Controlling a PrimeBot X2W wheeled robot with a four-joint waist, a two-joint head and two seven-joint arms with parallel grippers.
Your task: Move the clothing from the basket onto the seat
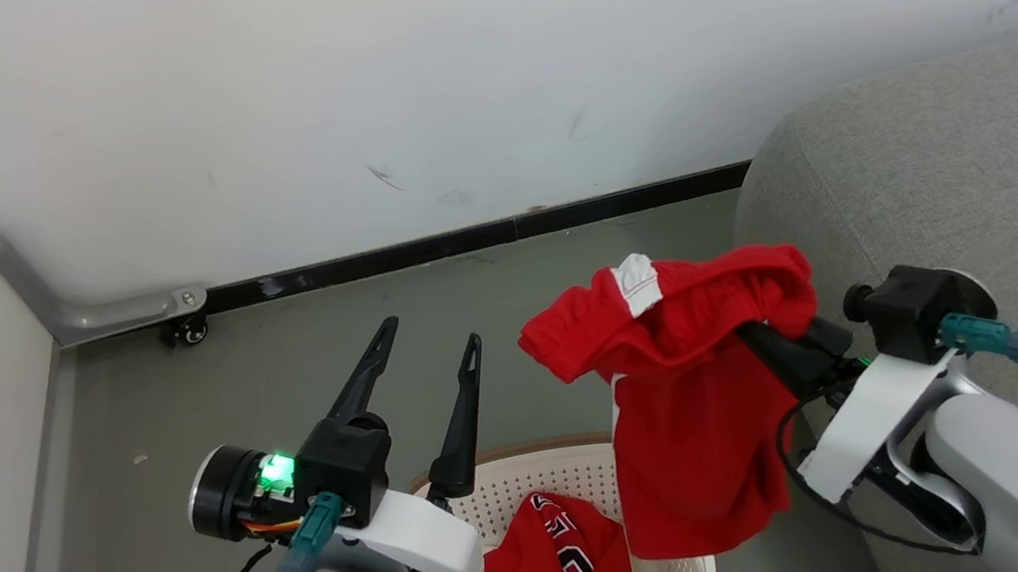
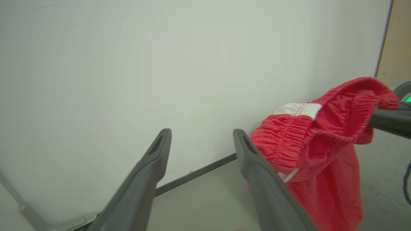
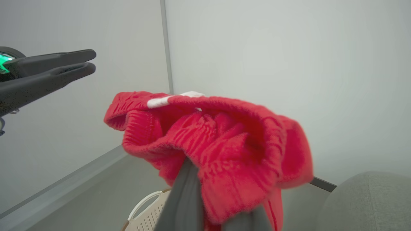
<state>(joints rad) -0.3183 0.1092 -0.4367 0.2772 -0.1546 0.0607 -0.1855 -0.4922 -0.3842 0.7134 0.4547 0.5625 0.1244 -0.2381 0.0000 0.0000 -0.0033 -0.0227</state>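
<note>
Holding red shorts point(image 1: 681, 422) aloft in the tight-pinched right gripper point(image 1: 776, 347), above the basket's point(image 1: 546, 467) right rim and just short of the seat's point(image 1: 954, 159) left edge. Keeping the left gripper point(image 1: 431, 332) wide apart, empty, over the left rim. Jersey point(image 1: 550, 562) crumpled inside the basket; apparently neither garment delivered yet.

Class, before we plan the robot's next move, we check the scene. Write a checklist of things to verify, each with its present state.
Right pincer shut on the red fabric shorts with white stripe: ok.
Shorts clear of the cream perforated plastic basket: ok.
Shorts above the large light-grey fabric seat: not ok, beside it.
Left pincer open, empty: ok.
Red lettered jersey out of basket: not ok.
</note>
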